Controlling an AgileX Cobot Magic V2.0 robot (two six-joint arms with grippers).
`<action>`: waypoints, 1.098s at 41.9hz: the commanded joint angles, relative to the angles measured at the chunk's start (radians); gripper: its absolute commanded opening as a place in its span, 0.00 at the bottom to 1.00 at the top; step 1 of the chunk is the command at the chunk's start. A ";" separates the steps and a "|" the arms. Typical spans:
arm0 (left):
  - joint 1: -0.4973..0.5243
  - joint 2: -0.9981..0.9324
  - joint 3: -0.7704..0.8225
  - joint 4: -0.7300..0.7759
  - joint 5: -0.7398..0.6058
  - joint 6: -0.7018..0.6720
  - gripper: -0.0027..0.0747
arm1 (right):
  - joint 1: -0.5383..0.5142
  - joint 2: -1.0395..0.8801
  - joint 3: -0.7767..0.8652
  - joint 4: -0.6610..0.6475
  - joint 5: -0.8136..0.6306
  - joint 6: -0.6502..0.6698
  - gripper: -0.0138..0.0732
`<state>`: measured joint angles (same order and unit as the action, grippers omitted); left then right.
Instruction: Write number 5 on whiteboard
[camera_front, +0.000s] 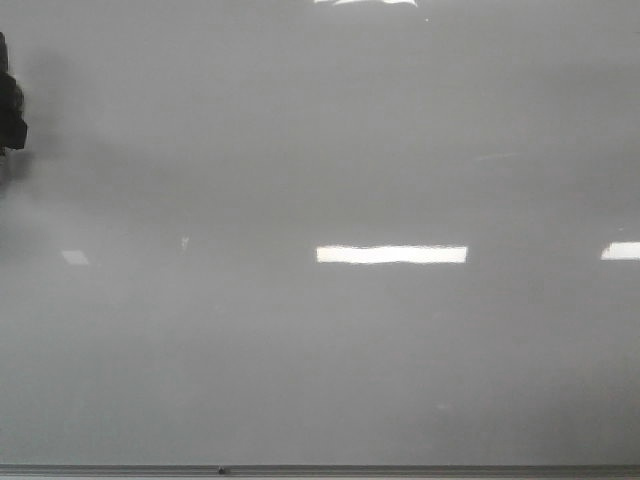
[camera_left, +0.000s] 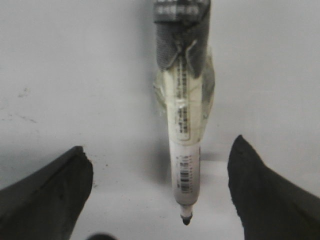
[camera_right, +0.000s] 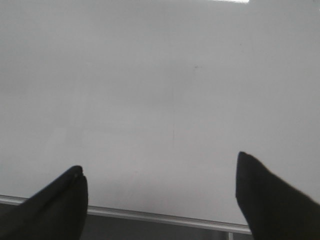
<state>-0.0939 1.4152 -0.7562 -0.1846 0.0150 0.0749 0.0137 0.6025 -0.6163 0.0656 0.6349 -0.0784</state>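
No stroke of the number 5 is seen on the whiteboard (camera_front: 320, 160) in any view; only bright light reflections and faint smudges mark its glossy surface, and its thin grey edge runs along the near side. The writing is therefore judged not yet begun.

In the left wrist view, a marker (camera_left: 184, 150) is seen taped and strapped to the arm's mount, its dark tip pointing toward the board between the spread fingers of the left end effector (camera_left: 160, 195). The fingers are released and do not touch the marker, which is held by the wrapping alone. In the front view only a dark piece of this arm is visible at the far-left edge. The right end effector (camera_right: 160, 200) is likewise spread apart and grasps nothing, hanging near the board's lower edge.

For the step in hand, the tip should be brought squarely onto a bare, central part of the board. Light, even contact should be kept, since the taped mount may flex. The top stroke should be drawn first, then the downstroke and the round belly, with the tip lifted cleanly between strokes.
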 joint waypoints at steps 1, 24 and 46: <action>-0.007 -0.013 -0.039 -0.009 -0.073 0.002 0.74 | -0.004 0.006 -0.003 -0.006 -0.090 -0.010 0.87; -0.007 0.025 -0.039 -0.009 -0.094 0.002 0.26 | -0.004 0.006 0.014 -0.006 -0.120 -0.010 0.87; -0.007 -0.084 -0.060 0.002 0.147 0.015 0.03 | -0.004 0.006 0.005 0.017 -0.108 -0.010 0.87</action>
<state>-0.0939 1.4089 -0.7690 -0.1826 0.1068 0.0767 0.0137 0.6025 -0.5756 0.0656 0.5905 -0.0784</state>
